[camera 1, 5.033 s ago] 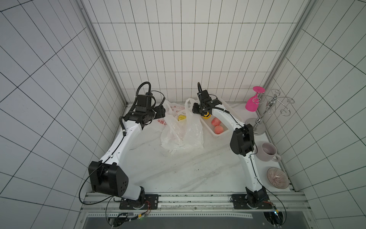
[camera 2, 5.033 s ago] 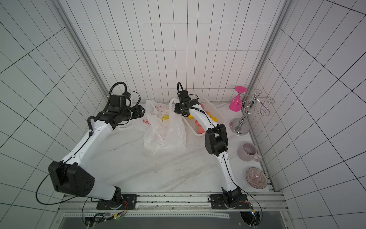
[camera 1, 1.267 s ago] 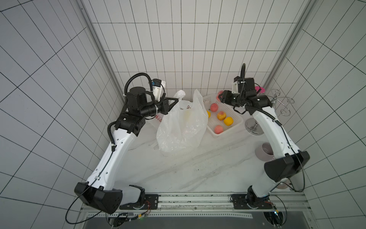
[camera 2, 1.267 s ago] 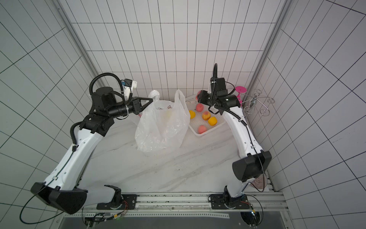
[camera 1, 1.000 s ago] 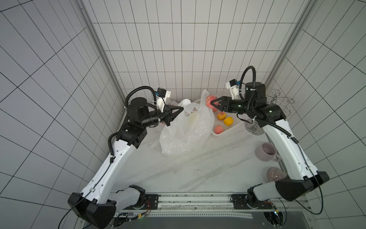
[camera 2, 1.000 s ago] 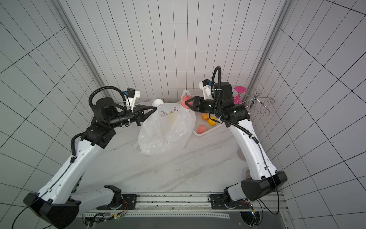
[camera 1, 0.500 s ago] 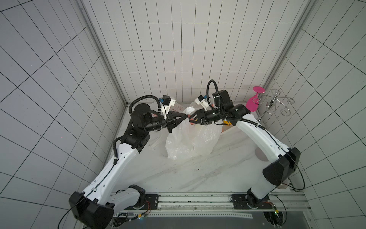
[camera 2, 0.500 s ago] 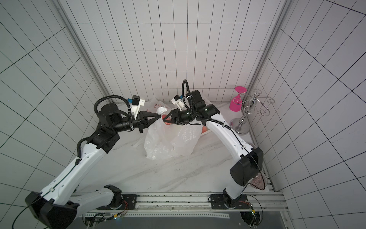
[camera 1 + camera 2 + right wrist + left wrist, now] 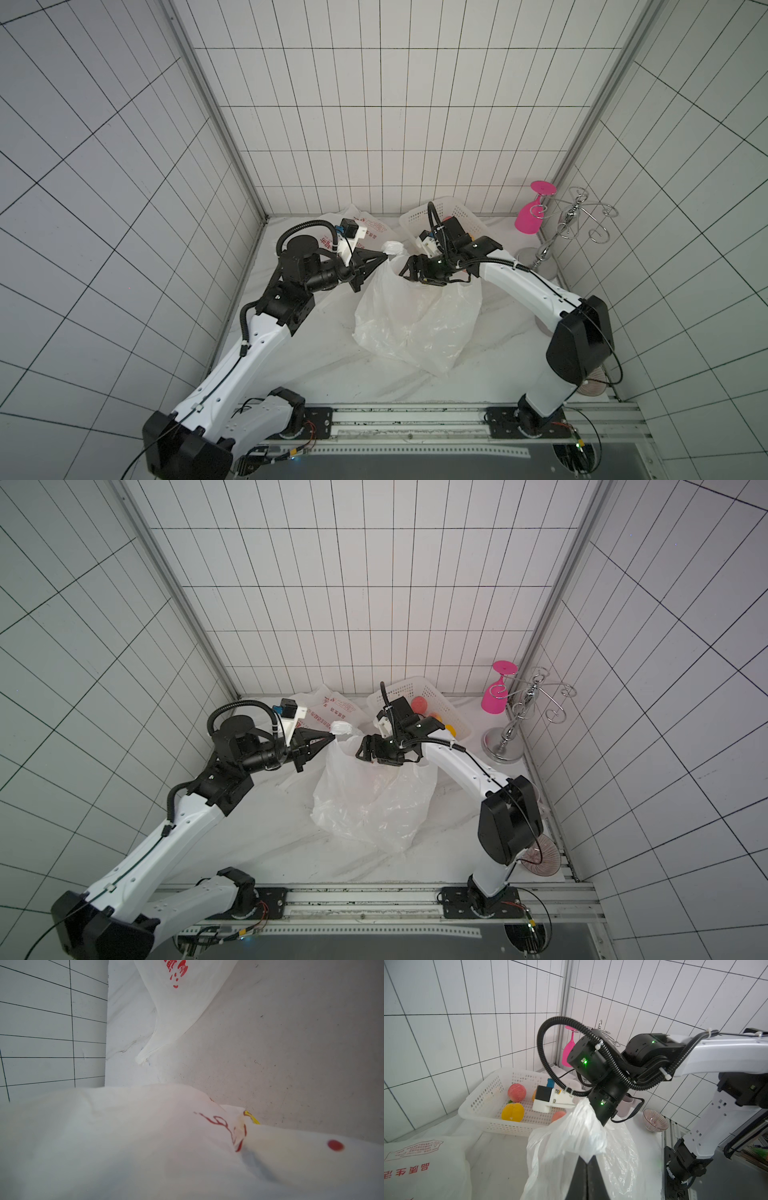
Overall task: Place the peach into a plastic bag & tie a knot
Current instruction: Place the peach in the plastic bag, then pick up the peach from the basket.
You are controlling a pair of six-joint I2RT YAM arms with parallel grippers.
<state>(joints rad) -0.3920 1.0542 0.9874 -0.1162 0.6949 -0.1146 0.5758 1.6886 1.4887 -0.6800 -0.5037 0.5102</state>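
Observation:
The translucent white plastic bag [image 9: 415, 316] [image 9: 374, 800] sits on the table with its mouth lifted. My left gripper [image 9: 387, 258] [image 9: 332, 737] [image 9: 588, 1161] is shut on a bunched handle of the bag and holds it up. My right gripper [image 9: 409, 272] [image 9: 368, 750] is at the bag's mouth, its jaws spread, with no peach showing between them. In the right wrist view the bag's film [image 9: 145, 1147] covers the fingers. The carried peach is hidden. Another peach [image 9: 517, 1093] [image 9: 419, 704] lies in the white basket [image 9: 483, 1095] [image 9: 415, 683].
A second bag with red print [image 9: 370, 226] [image 9: 421, 1163] lies flat at the back left. The basket also holds a yellow fruit [image 9: 512, 1112]. A pink glass [image 9: 496, 696] hangs on a metal stand [image 9: 505, 746] at the right. A bowl [image 9: 654, 1122] sits by the right arm's base.
My right gripper brought a peach from the basket to the bag's mouth; its jaws now stand wider and the peach no longer shows. My left gripper keeps the bag's handle raised.

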